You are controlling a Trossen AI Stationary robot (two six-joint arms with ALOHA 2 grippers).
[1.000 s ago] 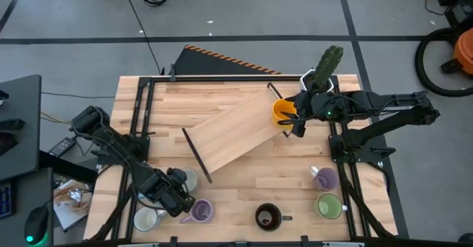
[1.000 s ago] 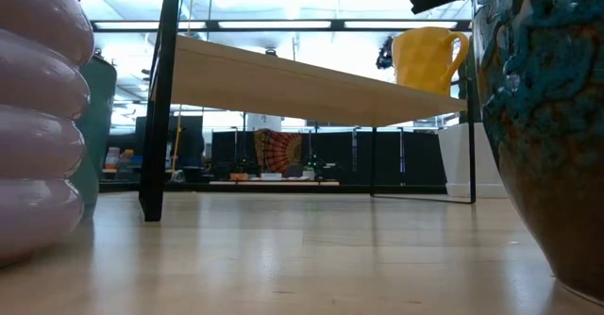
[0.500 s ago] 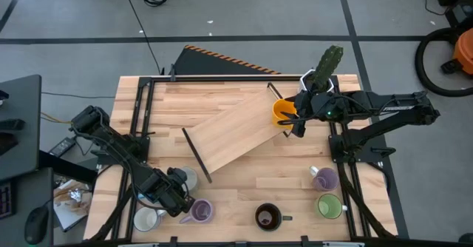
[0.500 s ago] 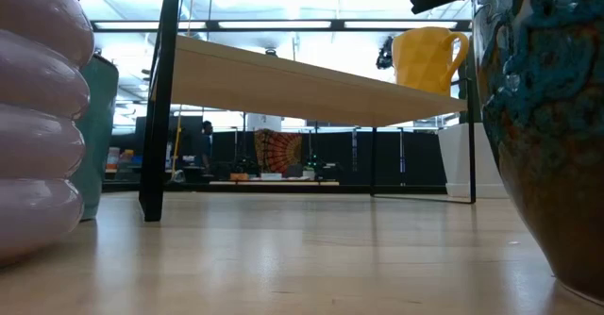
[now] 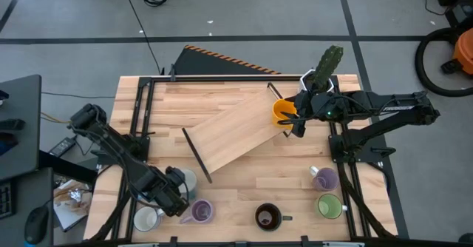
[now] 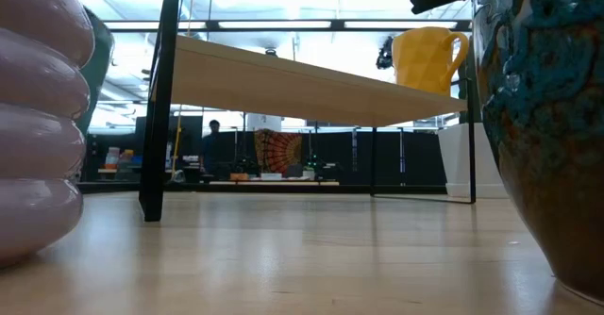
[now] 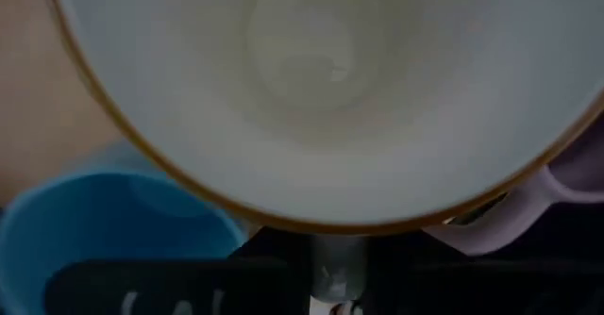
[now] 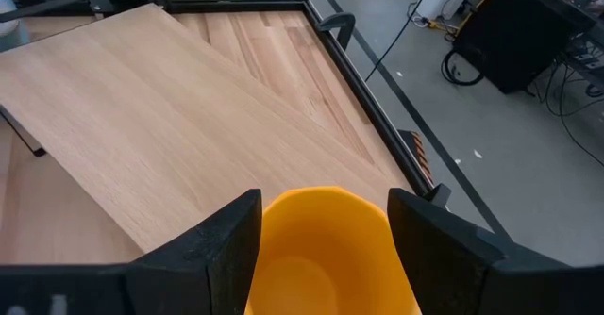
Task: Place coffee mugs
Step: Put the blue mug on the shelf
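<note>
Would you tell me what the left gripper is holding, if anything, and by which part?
The left gripper seems to pinch the pale-lined mug by its handle, though the contact itself is mostly hidden.

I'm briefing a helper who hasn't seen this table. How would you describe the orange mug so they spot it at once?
Find the raised wooden shelf board lying slanted across the middle of the table. At its far right end, next to the cactus pot, the orange mug stands on the board between the open fingers of the right gripper. It is the only mug up on the board; the others sit along the table's near edge.
</note>
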